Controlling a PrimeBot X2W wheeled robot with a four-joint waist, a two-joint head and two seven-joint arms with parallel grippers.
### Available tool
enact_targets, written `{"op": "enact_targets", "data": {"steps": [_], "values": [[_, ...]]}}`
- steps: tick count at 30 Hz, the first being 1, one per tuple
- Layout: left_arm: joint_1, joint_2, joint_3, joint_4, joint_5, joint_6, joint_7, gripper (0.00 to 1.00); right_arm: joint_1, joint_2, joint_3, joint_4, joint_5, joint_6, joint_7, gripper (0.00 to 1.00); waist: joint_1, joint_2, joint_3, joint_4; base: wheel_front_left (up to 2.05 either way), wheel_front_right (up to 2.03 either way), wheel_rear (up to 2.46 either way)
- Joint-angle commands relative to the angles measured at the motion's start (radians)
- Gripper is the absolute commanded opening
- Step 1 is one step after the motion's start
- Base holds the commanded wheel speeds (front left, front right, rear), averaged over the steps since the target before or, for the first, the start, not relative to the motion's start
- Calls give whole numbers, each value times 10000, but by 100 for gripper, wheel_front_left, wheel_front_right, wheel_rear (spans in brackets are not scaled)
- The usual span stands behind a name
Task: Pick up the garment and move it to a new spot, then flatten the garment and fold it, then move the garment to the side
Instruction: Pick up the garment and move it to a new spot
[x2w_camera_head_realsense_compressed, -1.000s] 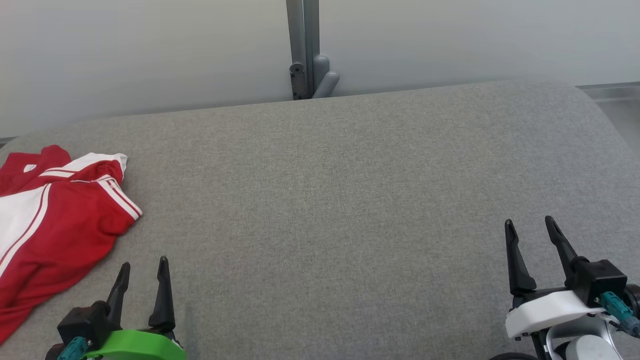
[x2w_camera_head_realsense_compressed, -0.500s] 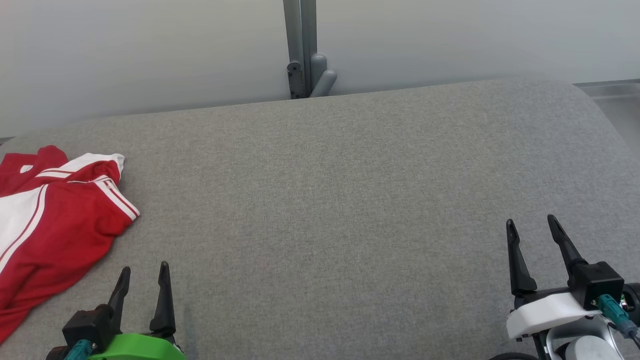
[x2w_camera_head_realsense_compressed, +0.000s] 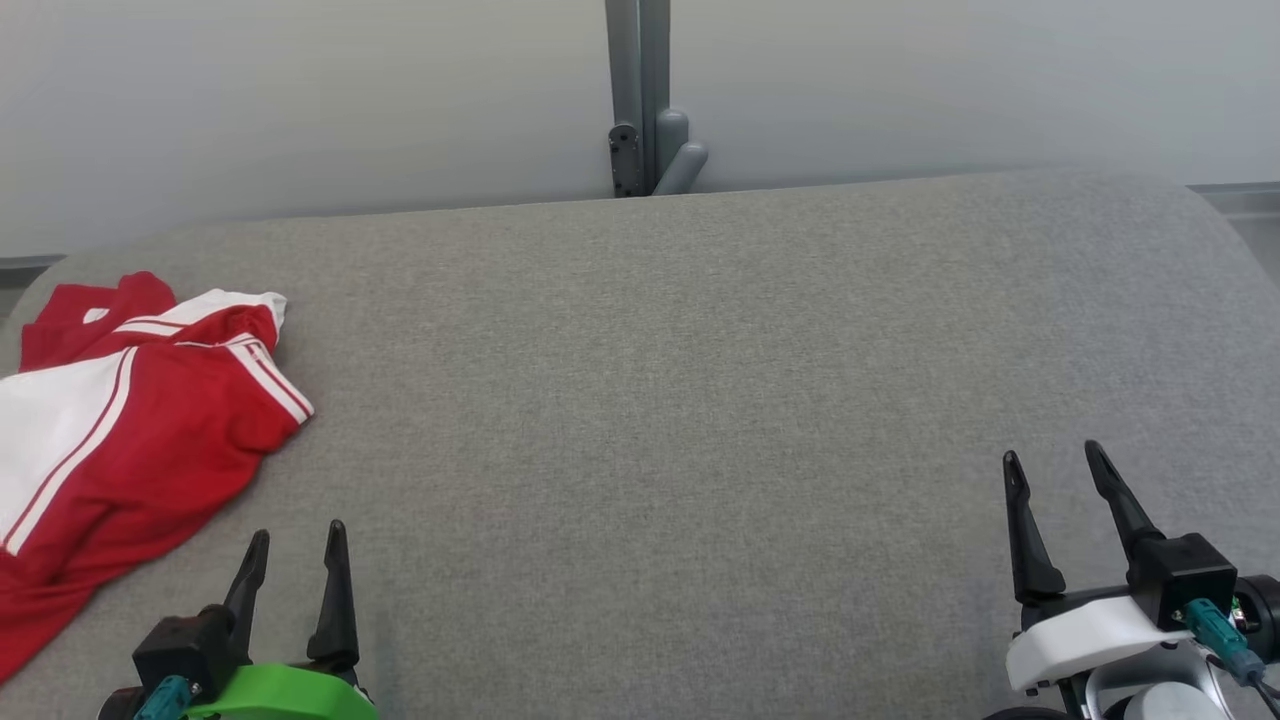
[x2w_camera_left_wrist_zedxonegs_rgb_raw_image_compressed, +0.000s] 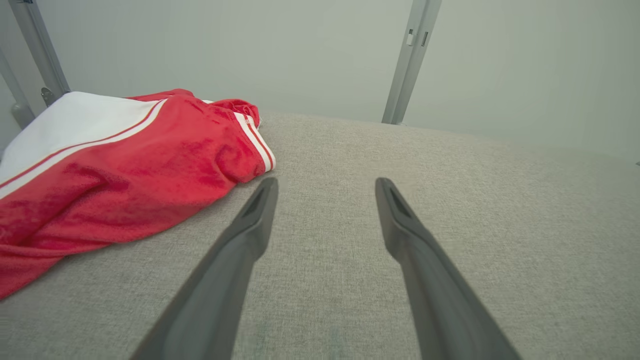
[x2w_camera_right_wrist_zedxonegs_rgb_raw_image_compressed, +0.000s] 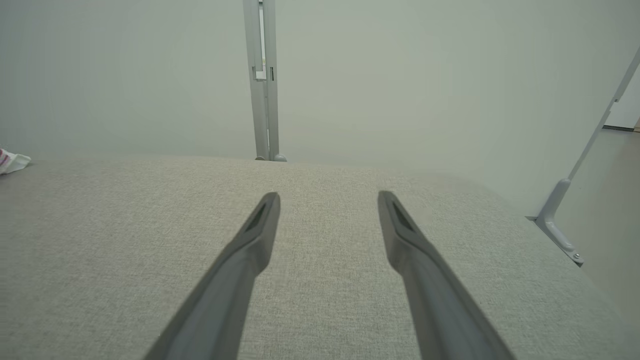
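A red garment (x2w_camera_head_realsense_compressed: 130, 420) with white panels and stripes lies crumpled at the left end of the grey padded surface (x2w_camera_head_realsense_compressed: 680, 400), running off the view's left edge. In the left wrist view the garment (x2w_camera_left_wrist_zedxonegs_rgb_raw_image_compressed: 115, 165) is ahead and to the left of the fingers. My left gripper (x2w_camera_head_realsense_compressed: 298, 536) stands open near the front edge, just right of the garment's lower part, nothing between its fingers. My left gripper (x2w_camera_left_wrist_zedxonegs_rgb_raw_image_compressed: 325, 184) hovers over bare fabric. My right gripper (x2w_camera_head_realsense_compressed: 1050, 460) stands open at the front right, far from the garment. My right gripper (x2w_camera_right_wrist_zedxonegs_rgb_raw_image_compressed: 327, 197) holds nothing.
A grey metal post (x2w_camera_head_realsense_compressed: 640, 100) with a bracket rises behind the surface against a pale wall. The surface's right end rounds off near a slanted metal brace (x2w_camera_right_wrist_zedxonegs_rgb_raw_image_compressed: 565, 220). A small corner of the garment (x2w_camera_right_wrist_zedxonegs_rgb_raw_image_compressed: 12, 161) peeks in at the far left.
The whole picture has shifted right, so the camera has turned slightly left. Both grippers sit a little lower in view. The garment lies as before.
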Motion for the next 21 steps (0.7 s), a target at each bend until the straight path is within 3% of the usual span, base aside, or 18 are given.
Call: {"op": "enact_targets", "data": {"steps": [1,13,21], "values": [[-89,-10,-1,-17,-66,1,-29,100,106,-38,18,-22,-8,1,-34,100,0,116,-25,463,0,0,0],[411,151,396,-65,-74,2,-18,100,-69,-50,724,188,120,-1,-32,100,0,116,-293,3243,0,0,0],[598,222,750,-154,-176,0,-17,100,-174,-49,1299,311,259,-1,-32,100,0,116,-274,3612,0,0,0]]}}
